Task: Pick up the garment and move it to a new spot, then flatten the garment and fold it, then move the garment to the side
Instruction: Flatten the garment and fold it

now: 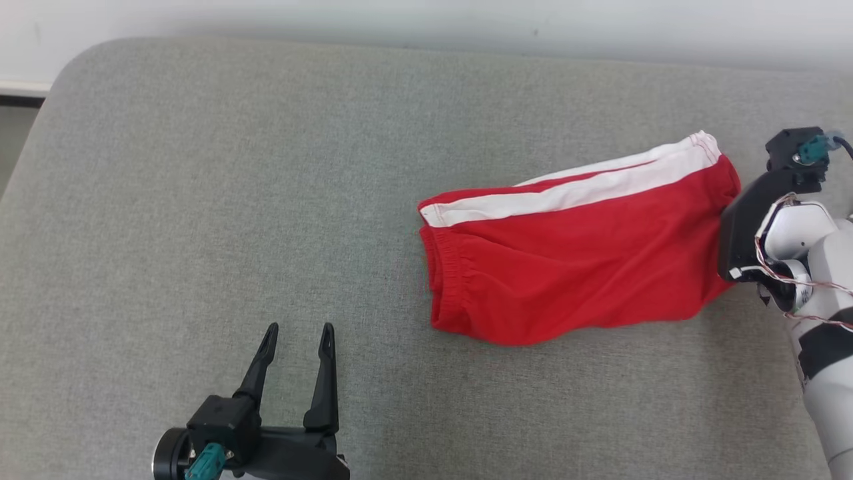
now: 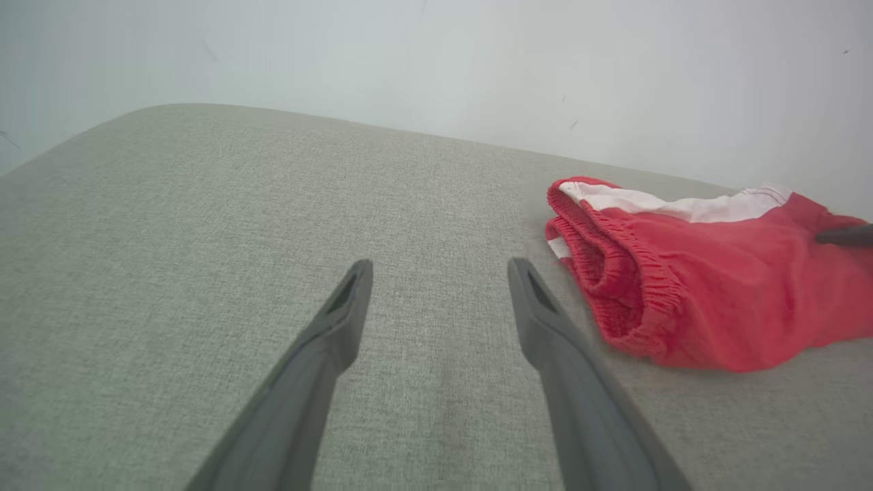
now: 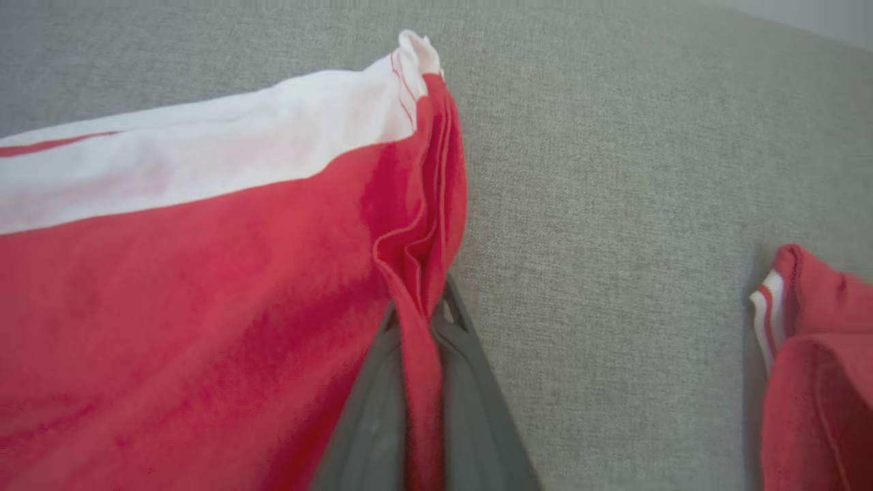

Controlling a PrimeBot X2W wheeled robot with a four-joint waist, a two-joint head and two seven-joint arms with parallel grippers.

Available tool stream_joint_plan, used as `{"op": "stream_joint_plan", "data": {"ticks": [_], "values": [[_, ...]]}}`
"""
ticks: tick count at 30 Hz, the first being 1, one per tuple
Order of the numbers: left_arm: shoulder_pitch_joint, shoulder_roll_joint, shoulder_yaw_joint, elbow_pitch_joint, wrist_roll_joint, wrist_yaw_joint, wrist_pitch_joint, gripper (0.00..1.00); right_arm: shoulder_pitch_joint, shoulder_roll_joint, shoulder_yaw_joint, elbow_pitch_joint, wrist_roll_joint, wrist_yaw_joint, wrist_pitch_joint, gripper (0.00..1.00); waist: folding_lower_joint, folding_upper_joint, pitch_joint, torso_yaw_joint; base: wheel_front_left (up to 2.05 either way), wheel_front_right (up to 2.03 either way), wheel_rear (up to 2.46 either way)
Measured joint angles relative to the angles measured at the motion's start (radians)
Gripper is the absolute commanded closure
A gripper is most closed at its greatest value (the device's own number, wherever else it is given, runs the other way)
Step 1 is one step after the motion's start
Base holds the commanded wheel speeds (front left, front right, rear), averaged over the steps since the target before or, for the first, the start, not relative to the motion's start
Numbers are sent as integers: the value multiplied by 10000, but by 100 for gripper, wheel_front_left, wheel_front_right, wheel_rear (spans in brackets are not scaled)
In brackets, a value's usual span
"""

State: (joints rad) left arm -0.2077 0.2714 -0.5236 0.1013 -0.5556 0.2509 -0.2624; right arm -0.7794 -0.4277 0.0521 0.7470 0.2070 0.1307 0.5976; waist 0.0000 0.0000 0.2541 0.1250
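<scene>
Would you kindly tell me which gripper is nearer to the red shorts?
Right. The right gripper is shut on the hem edge of the red shorts; the left gripper hangs open over the grey cushion, apart from their waistband end.

My left claw (image 1: pixel 300 328) sits low at left, fingers spread wide, pointing up the head view. My right claw (image 3: pixel 421 320) is pinched tight on the garment (image 1: pixel 573 267), pale forearm (image 1: pixel 830 393) reaching in from the right.
</scene>
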Motion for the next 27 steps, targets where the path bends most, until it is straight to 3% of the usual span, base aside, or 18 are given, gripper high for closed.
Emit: {"op": "stream_joint_plan", "data": {"ticks": [9,16,27], "values": [[281,-69,-65,75,-94,0,0,0,991,-33,-1252,-1170,-1143,-2,109,100,0,0,-535,-302,0,0,0],[322,-167,-107,203,-196,-2,15,0,1413,-165,-1363,-2313,-1919,-2,309,100,0,0,-758,-277,0,0,0],[322,-280,-109,385,-357,-15,13,0,1591,840,537,-3975,-1296,-2,1133,100,0,0,-1014,-271,0,0,0]]}}
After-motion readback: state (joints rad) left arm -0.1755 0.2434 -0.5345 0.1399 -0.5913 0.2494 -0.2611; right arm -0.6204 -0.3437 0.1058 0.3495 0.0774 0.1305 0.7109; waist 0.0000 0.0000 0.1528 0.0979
